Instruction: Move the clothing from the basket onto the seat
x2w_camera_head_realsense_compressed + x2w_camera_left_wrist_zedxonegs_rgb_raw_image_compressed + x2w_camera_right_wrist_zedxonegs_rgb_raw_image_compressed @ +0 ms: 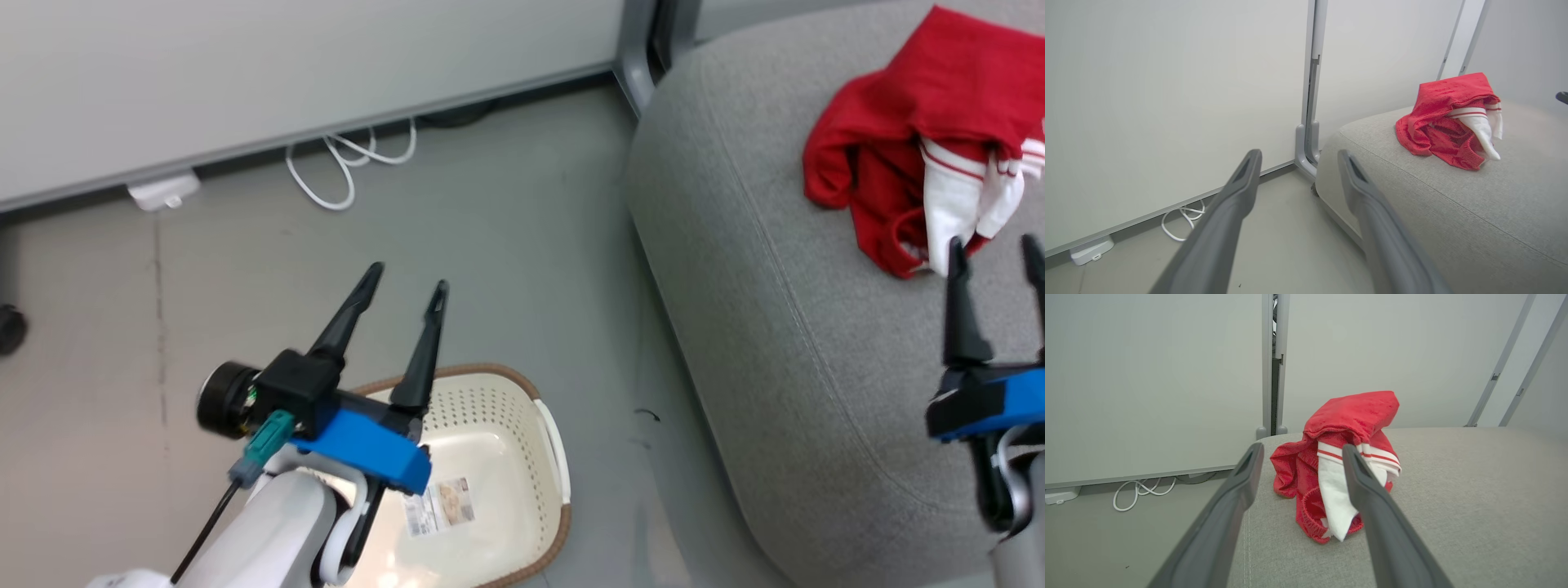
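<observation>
The red clothing [922, 139] with white striped cuffs lies crumpled on the grey seat [775, 310], loose from both grippers; it also shows as clothing [1447, 120] and clothing [1337, 473] on the seat [1453, 506]. My right gripper [996, 253] hangs open just short of the clothing, and between its fingers [1241, 473] is only air. The cream basket [522, 408] stands on the floor left of the seat, its inside bare except for a paper label. Above the basket's left part my left gripper [408, 278] is open and holds nothing, its fingers [1245, 171] pointing at the wall.
A pale partition wall [286, 73] runs along the back, with a metal post [637, 57] at the seat's far corner. A white cable [343, 163] and a small white box [163, 192] lie on the floor by the wall. Grey floor [490, 245] spreads between wall and basket.
</observation>
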Tool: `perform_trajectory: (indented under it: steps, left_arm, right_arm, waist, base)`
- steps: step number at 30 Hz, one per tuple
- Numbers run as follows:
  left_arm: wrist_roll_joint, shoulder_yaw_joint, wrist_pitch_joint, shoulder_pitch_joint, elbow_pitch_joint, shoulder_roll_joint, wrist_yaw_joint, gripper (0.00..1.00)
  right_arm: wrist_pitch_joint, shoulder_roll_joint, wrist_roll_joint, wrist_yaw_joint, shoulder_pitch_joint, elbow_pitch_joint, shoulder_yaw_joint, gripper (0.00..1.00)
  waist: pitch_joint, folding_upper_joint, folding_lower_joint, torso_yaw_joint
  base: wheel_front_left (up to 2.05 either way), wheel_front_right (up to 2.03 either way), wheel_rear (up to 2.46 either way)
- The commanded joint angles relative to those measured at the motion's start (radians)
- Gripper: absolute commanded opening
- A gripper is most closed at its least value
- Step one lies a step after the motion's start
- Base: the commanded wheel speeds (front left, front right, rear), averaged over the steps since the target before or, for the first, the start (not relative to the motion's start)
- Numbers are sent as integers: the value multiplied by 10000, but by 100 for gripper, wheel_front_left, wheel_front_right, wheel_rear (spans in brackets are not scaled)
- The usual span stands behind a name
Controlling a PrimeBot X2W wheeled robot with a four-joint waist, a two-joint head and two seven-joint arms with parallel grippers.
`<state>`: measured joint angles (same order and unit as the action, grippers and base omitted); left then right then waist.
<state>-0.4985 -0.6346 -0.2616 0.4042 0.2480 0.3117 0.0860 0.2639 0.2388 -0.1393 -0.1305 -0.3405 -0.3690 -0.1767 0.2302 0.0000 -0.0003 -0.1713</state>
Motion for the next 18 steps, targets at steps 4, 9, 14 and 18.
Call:
perform_trajectory:
  steps: [4, 9, 14, 18]
  left_arm:
    - [356, 1040, -46, -951, -237, -157, -120, 100]
    - [818, 2152, -46, -1882, -489, -455, -349, 100]
    - [1191, 2980, -38, -2494, -624, -715, -516, 100]
    - [1490, 3721, -39, -2971, -629, -977, -690, 100]
  right_arm:
    - [5, -404, -126, -4, 776, 534, 449, 100]
    - [5, -805, -267, -5, 1379, 982, 889, 100]
    - [7, -1022, -258, -5, 1777, 1194, 1283, 100]
    - [5, -1211, -198, -5, 2069, 1412, 1540, 100]
  waist:
    - [-1045, 0, 3, 738]
    - [-1674, 0, 3, 1166]
    - [-2092, 0, 3, 1450]
    - [-2296, 0, 3, 1674]
  base:
    - [0, 0, 0]
    - [0, 0, 0]
    - [0, 0, 0]
    - [0, 0, 0]
